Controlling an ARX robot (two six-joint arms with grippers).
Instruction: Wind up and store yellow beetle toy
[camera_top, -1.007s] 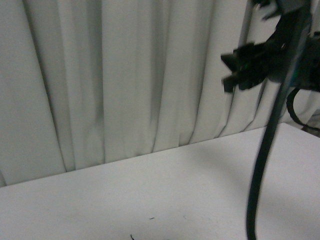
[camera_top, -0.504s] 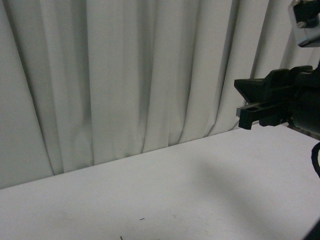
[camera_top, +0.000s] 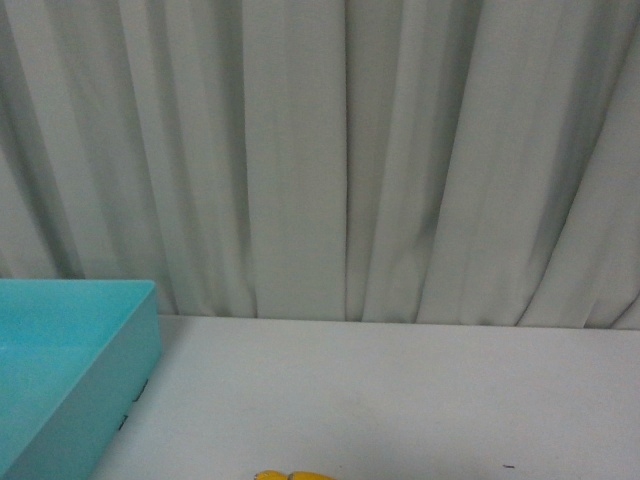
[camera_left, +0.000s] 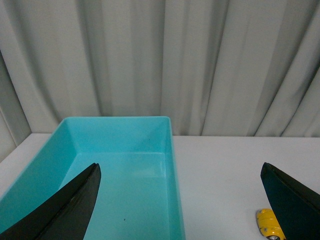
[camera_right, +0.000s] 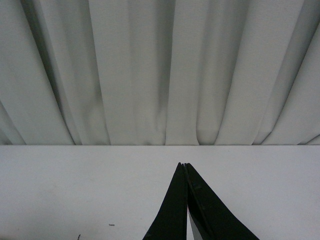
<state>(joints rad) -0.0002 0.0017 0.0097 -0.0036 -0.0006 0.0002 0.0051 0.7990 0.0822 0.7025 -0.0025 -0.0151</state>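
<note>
The yellow beetle toy (camera_top: 292, 476) sat on the white desk (camera_top: 400, 390) at six o'clock in the front view (only its roof showed), apart from the turquoise bin (camera_top: 70, 370) at eight o'clock. The left gripper (camera_left: 180, 167) had its fingers (camera_left: 70, 205) spread wide around nothing. The right gripper (camera_right: 183, 165) had its fingers (camera_right: 172, 210) pressed together, tips touching, facing the pale curtain (camera_top: 350, 150).

The left jaws are two matte black blades, broad-based, tapering to points; the right jaws are the same black, long slim wedges; a pale sliver between them may be an inner pad.
</note>
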